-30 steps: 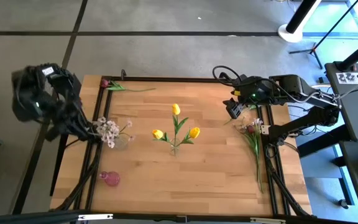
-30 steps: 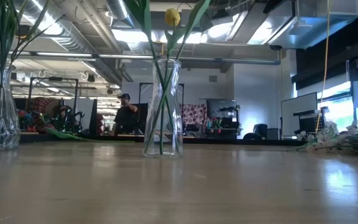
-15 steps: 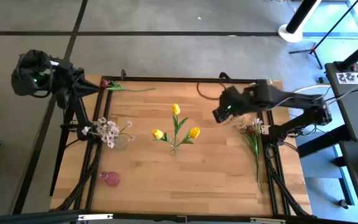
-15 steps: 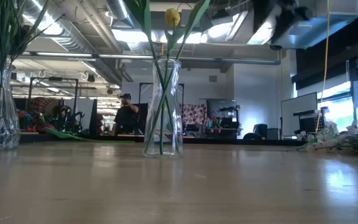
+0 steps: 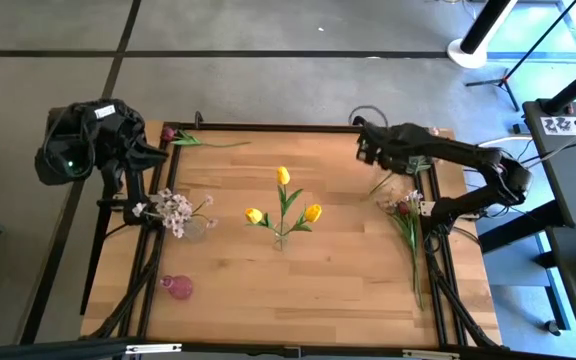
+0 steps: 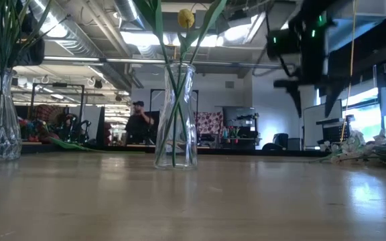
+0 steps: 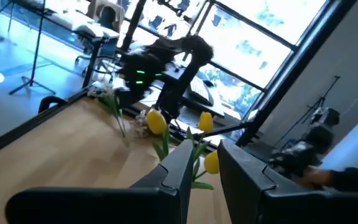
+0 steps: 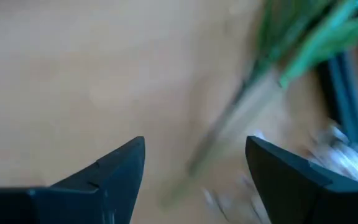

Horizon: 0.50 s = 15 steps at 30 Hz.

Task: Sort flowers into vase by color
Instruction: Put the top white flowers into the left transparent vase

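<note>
At the far left, the left gripper [image 7: 204, 171] hangs off the table's left edge, its fingers a narrow gap apart with nothing between them; that arm looks to be waiting. Just inside that edge a clear vase [image 5: 195, 227] holds the white-pink blossom sprays [image 5: 173, 210], and a small pink vase [image 5: 177, 288] stands nearer the front edge, seemingly unfilled. One dark red bloom [image 5: 169, 133] lies on its own at the back left of the wooden table [image 5: 338, 290]. In the middle, the three yellow tulips [image 5: 283, 205] stand in a glass vase [image 6: 176, 117], so that colour appears sorted.

Towards the right, the right gripper [image 5: 366, 150] hovers above the back of the table with its fingers wide apart and empty. Just beside it, along the right edge, lies the unsorted pile of flowers [image 5: 405, 215], long green stems with pale and reddish heads mixed.

The step in hand seems to be reaching for another stem. The next move calls for lowering over a single stem in that pile and closing on it without snagging its neighbours.
</note>
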{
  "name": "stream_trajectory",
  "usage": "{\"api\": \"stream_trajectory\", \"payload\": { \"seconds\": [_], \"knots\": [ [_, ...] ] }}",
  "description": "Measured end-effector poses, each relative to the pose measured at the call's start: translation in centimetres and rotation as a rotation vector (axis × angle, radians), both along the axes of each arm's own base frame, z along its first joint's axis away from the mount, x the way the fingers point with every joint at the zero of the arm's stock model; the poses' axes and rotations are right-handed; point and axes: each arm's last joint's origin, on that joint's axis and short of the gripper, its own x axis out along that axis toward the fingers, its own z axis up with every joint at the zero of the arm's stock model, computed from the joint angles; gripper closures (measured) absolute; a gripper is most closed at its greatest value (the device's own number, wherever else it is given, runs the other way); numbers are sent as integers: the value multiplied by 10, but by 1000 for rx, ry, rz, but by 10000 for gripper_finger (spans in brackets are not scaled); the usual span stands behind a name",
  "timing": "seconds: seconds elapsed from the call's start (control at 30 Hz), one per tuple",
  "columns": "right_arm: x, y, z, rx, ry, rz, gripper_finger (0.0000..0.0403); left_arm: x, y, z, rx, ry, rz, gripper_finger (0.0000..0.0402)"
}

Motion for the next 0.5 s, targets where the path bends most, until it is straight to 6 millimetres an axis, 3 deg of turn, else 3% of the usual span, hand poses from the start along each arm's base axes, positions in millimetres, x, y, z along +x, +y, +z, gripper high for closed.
{"api": "stream_trajectory", "payload": {
  "seconds": [0.1, 0.2, 0.5],
  "knots": [
    [-12, -26, -21, -15, -46, -121, 139, 1, -5, -5, 5, 4, -11, 328],
    [-25, -40, -34, -10, -11, -246, 164, 1, -8, -9, 11, 25, -27, 328],
    [-37, -62, -66, 39, 140, -369, 241, 0, -27, 0, -39, 183, -321, 328]
  ]
}}
